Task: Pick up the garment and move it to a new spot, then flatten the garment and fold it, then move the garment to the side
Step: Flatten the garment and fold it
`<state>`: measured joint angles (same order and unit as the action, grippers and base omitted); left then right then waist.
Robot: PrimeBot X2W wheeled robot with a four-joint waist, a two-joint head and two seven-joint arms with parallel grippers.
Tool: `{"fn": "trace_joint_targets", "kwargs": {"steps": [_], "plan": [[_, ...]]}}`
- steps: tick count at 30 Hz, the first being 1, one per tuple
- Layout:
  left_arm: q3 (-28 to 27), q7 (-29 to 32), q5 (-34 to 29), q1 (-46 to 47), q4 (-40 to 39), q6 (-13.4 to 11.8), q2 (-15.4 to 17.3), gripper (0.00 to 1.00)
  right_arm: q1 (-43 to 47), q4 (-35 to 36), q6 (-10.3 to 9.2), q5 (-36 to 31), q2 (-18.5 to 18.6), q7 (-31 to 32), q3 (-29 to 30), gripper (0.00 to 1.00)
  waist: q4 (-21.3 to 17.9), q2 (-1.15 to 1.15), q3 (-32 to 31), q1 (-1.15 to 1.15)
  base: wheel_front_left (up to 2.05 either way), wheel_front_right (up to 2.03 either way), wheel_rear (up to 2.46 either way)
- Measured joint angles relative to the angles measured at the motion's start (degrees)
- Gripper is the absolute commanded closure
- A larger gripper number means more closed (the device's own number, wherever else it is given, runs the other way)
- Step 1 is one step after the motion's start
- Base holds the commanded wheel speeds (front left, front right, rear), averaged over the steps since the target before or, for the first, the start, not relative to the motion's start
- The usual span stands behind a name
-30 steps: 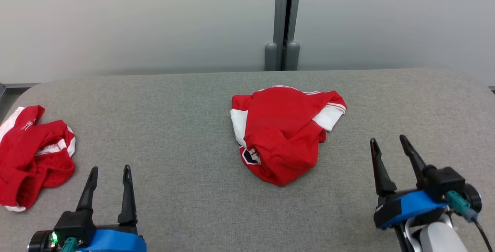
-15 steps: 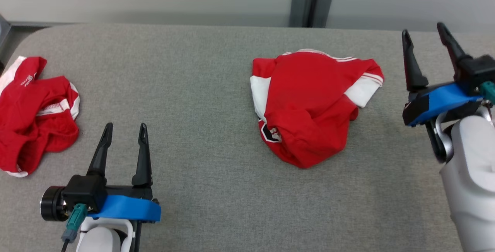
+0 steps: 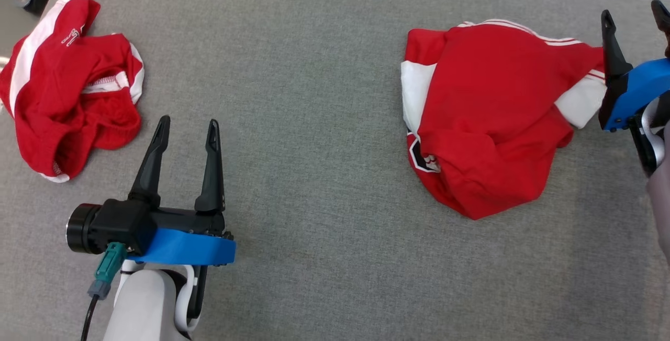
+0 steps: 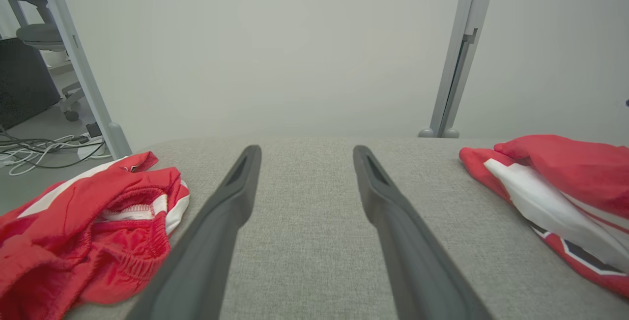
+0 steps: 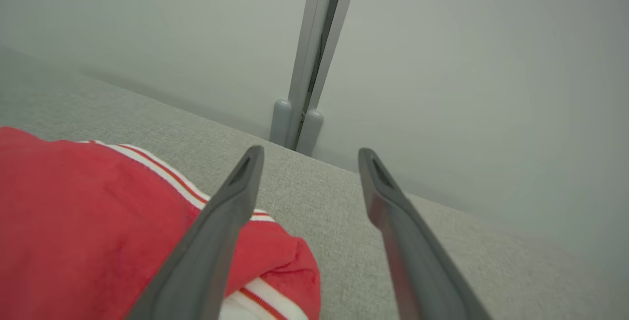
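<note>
1. Right now the garment [image 3: 487,121], a crumpled red jersey with white panels and striped trim, lies bunched on the right part of the grey woven table [image 3: 314,95].
2. The right gripper [image 3: 632,10] is at its striped sleeve end, slim dark fingers spread apart, holding nothing.
3. The left gripper [image 3: 189,121] also stands parted and empty, between the garment and a rumpled red cloth heap [image 3: 68,84] at the table's left edge.

Grey fabric table top [image 3: 324,95], plain pale wall [image 4: 275,54] behind, grey metal post [image 4: 454,74] at 1 o'clock, office chair [image 4: 39,35] and loose cables [image 4: 44,145] on floor [image 4: 19,182] at 10 o'clock, soft even light
</note>
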<state>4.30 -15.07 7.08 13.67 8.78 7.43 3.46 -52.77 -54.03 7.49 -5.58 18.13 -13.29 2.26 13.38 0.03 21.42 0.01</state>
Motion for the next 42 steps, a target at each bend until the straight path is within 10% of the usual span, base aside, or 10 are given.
{"fn": "trace_joint_targets", "kwargs": {"steps": [17, 18, 19, 21, 42], "plan": [[1.05, 0.00, 0.57, 1.69, 1.00, 0.00, -0.19, 0.00, -3.67, -16.14, 0.00, -3.37, 1.72, 3.44, 3.55, 0.00, 2.76, -0.03, 3.15, -0.02, 0.00, 0.00, 0.00], [1.07, 0.00, 0.57, 1.75, 1.09, 0.00, -0.16, 0.00, -3.67, -16.44, 0.00, -3.27, 1.42, 3.93, 3.68, 0.07, 2.63, -0.03, 3.07, -0.02, 0.00, 0.00, 0.00], [1.05, 0.00, 0.57, 1.79, 1.16, 0.00, -0.13, 0.00, -3.70, -16.67, -0.01, -3.13, 1.13, 4.41, 3.76, 0.53, 2.51, -0.03, 3.02, -0.02, 0.00, 0.00, 0.00], [1.14, 0.00, 0.57, 1.99, 1.36, 0.00, -0.13, 0.00, -3.78, -17.10, -0.01, -2.40, 0.49, 5.48, 4.11, 1.00, 2.37, -0.03, 2.90, -0.02, 0.00, 0.00, 0.00], [-1.59, 0.00, 0.32, -2.76, 1.53, 0.00, 0.32, 0.00, -0.18, -19.36, 0.01, 8.71, 2.16, 1.91, -0.36, 1.00, -2.37, -0.03, -7.31, -0.02, 0.00, 0.00, 0.00]]}}
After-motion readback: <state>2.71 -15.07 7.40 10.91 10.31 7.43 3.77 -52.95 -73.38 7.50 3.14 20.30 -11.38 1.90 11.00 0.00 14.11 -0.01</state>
